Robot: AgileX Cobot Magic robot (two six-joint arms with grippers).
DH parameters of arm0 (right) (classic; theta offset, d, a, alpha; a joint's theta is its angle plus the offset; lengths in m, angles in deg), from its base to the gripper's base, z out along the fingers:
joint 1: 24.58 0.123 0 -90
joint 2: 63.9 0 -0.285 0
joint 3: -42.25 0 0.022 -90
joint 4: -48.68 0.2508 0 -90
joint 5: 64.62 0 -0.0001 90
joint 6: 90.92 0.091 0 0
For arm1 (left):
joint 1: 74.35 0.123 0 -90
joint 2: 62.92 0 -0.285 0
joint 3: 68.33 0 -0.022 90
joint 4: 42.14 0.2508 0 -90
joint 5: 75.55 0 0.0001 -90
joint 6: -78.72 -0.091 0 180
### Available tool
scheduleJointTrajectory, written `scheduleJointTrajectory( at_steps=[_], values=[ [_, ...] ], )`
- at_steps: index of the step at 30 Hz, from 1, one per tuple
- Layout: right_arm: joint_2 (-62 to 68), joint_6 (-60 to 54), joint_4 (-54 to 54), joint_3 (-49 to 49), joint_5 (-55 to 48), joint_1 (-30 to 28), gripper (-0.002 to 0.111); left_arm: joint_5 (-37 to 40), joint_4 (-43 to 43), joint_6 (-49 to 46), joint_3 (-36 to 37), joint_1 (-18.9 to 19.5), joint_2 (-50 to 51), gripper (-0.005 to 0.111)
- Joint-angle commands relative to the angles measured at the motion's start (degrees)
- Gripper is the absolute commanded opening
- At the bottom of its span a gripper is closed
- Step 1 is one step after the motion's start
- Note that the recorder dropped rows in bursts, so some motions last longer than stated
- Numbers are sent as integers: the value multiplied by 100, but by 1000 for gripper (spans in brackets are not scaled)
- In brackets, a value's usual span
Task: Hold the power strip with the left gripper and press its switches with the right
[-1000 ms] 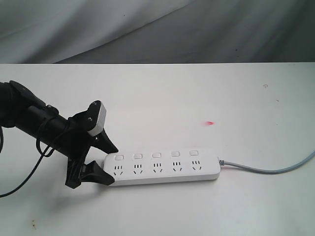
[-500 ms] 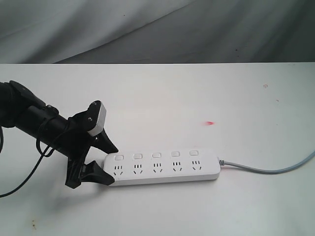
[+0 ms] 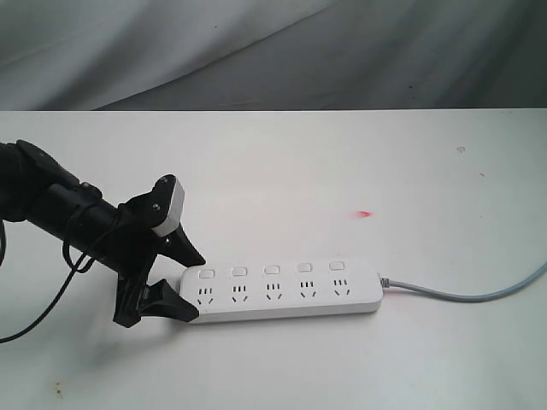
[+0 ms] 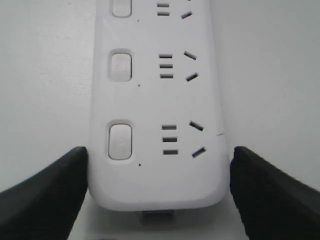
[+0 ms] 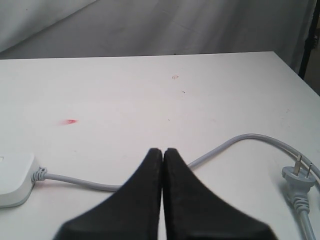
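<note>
Five switches (image 3: 272, 269) line the twelve o'clock edge of the power strip (image 3: 282, 295), which lies flat on the white table (image 3: 342, 162) toward its six o'clock side, as the exterior camera sees it. The left gripper (image 3: 196, 289) meets the strip's nine o'clock end with one black jaw on each long side. The grey cord (image 3: 461, 296) runs off toward three o'clock. A small red mark (image 3: 365, 213) shows on the tabletop at about one o'clock from the strip.

The left wrist camera looks along the strip. The jaws stand spread to the strip's full width and flank its rounded end, beside the nearest switch and outlet. Whether they press the plastic or stop just shy of it cannot be told.

The right wrist camera shows the right gripper (image 5: 163, 150) over the tabletop, its narrow jaws pressed together with nothing between them. The cord passes just beyond its tips, running from the strip's end to the plug (image 5: 300, 177), which lies flat on the table.
</note>
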Motion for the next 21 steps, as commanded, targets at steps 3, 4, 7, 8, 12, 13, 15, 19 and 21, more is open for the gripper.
scheduleJointTrajectory(
  at_steps=[3, 4, 7, 8, 12, 13, 15, 19, 21],
  values=[
    [-34, 18, -36, 23, 95, -56, 0, 17, -43, -40, -40, -16, 5, 45],
    [-34, 18, -36, 23, 95, -56, 0, 17, -43, -40, -40, -16, 5, 45],
    [-34, 18, -36, 23, 95, -56, 0, 17, -43, -40, -40, -16, 5, 45],
    [-34, 18, -36, 23, 95, -56, 0, 17, -43, -40, -40, -16, 5, 45],
    [-34, 18, -36, 23, 95, -56, 0, -29, 3, -40, -40, -16, 5, 50],
    [-34, 18, -36, 23, 95, -56, 0, -26, 50, -40, -40, -16, 5, 56],
    [-34, 18, -36, 23, 95, -56, 0, -26, 80, -40, -40, -16, 5, 71],
    [-34, 18, -36, 23, 95, -56, 0, -26, 68, 434, -40, -16, -8, 84],
    [-34, 18, -36, 23, 95, -56, 0, -26, 68, 585, -40, -16, -79, 84]
  ],
)
